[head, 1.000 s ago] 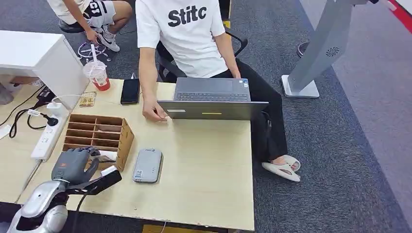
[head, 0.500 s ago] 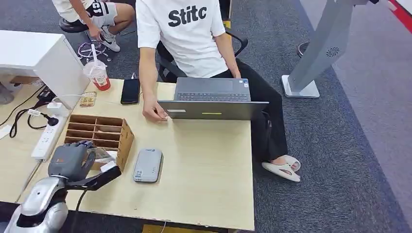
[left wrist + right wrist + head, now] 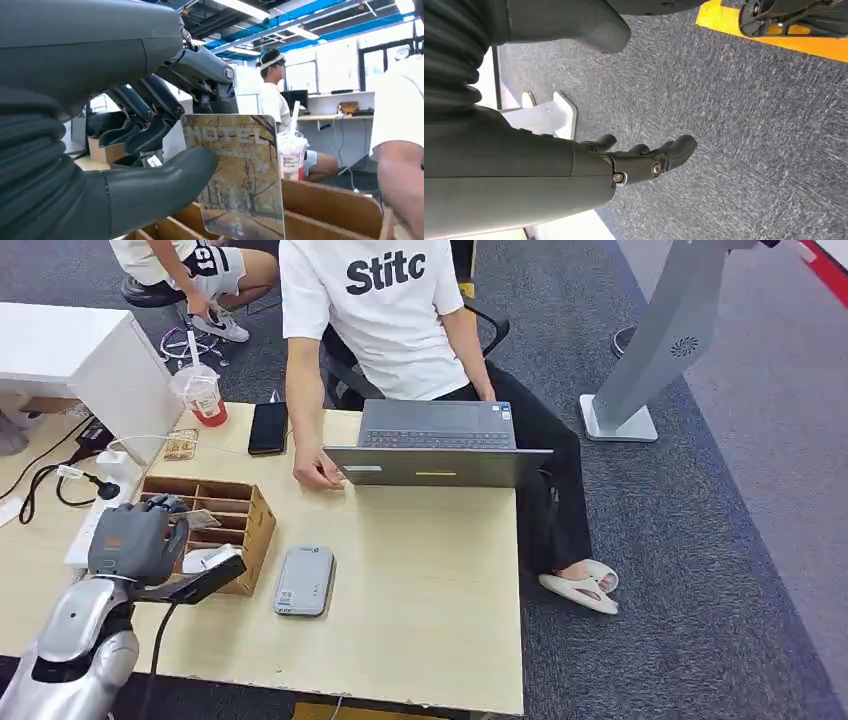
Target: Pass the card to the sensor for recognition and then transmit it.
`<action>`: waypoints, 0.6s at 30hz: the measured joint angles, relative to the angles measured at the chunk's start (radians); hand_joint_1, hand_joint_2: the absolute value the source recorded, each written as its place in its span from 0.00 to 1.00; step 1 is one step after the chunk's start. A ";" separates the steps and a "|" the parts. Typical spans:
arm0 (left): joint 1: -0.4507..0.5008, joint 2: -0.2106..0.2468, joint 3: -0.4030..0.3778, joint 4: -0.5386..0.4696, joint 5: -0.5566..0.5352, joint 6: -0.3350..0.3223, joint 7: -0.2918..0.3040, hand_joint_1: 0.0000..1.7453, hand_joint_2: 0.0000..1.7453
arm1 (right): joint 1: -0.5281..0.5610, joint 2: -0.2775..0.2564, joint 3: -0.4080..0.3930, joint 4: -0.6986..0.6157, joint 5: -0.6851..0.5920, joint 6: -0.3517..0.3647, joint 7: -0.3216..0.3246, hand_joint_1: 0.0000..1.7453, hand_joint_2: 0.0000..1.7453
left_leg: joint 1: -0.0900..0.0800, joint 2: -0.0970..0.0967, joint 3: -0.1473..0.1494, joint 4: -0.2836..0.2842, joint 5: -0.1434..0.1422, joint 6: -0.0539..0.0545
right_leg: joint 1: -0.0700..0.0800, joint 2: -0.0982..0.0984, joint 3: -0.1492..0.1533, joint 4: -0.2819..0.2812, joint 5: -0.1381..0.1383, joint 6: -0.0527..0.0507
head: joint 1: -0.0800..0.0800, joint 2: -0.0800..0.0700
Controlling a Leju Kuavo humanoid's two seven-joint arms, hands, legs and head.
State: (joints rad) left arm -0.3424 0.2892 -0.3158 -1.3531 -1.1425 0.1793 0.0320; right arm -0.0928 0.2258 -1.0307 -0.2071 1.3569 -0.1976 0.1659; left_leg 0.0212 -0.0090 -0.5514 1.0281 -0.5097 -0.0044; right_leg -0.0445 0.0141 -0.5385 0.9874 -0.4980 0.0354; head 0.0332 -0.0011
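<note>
My left hand (image 3: 130,540) hovers over the near left part of the wooden slotted box (image 3: 258,528). It pinches a card (image 3: 235,175) printed with an autumn tree scene between thumb and fingers. In the head view the card (image 3: 200,519) pokes out to the right of the hand, above the box's slots. The grey flat sensor (image 3: 304,580) lies on the table to the right of the box, apart from the hand. My right hand (image 3: 644,160) hangs over grey carpet with its fingers stretched out and nothing in them.
A person in a white shirt sits behind a laptop (image 3: 437,448), one hand (image 3: 320,470) resting on the table (image 3: 430,590). A black phone (image 3: 268,427), a red drink cup (image 3: 203,395), a power strip (image 3: 92,530) and a white cabinet (image 3: 90,360) stand to the back left.
My left hand has risen and moved back from the box's near edge to above its slots, carrying the card with it. The sensor and the person have not moved.
</note>
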 joint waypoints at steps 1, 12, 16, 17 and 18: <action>-0.005 0.004 0.008 -0.009 0.012 0.000 0.000 1.00 1.00 | 0.000 0.000 0.000 0.000 0.000 0.000 0.001 0.00 1.00 | 0.000 0.000 0.000 0.000 0.000 0.000 | 0.000 0.000 0.000 0.000 0.000 0.000 | 0.000 0.000; -0.203 0.013 0.104 -0.001 -0.022 0.020 0.022 1.00 1.00 | -0.001 0.000 0.002 0.000 0.016 0.002 0.007 0.00 1.00 | 0.000 -0.001 0.000 0.000 0.001 -0.001 | 0.000 0.000 0.001 0.000 0.000 0.000 | 0.000 0.000; -0.251 0.007 0.114 0.036 -0.036 0.027 0.022 1.00 1.00 | -0.001 0.000 0.003 0.000 0.019 0.001 0.007 0.00 1.00 | 0.000 0.000 0.000 0.000 0.001 -0.001 | 0.000 0.000 0.000 0.000 0.001 0.000 | 0.000 0.000; -0.260 0.004 0.114 0.048 -0.039 0.031 0.022 1.00 1.00 | -0.001 0.000 0.003 0.000 0.021 0.001 0.007 0.00 1.00 | 0.000 0.000 0.000 0.000 0.001 -0.001 | 0.000 0.000 0.000 0.000 0.001 0.000 | 0.000 0.000; -0.265 0.002 0.114 0.058 -0.042 0.035 0.022 1.00 1.00 | -0.002 0.000 0.004 0.000 0.021 0.001 0.007 0.00 1.00 | 0.000 0.000 0.000 0.000 0.001 -0.001 | 0.000 0.000 0.000 0.000 0.001 0.000 | 0.000 0.000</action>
State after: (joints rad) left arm -0.6077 0.2914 -0.2014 -1.2954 -1.1849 0.2148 0.0542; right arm -0.0943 0.2258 -1.0265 -0.2071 1.3779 -0.1968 0.1732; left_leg 0.0212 -0.0095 -0.5511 1.0284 -0.5090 -0.0050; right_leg -0.0445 0.0141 -0.5383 0.9878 -0.4974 0.0355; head 0.0328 -0.0011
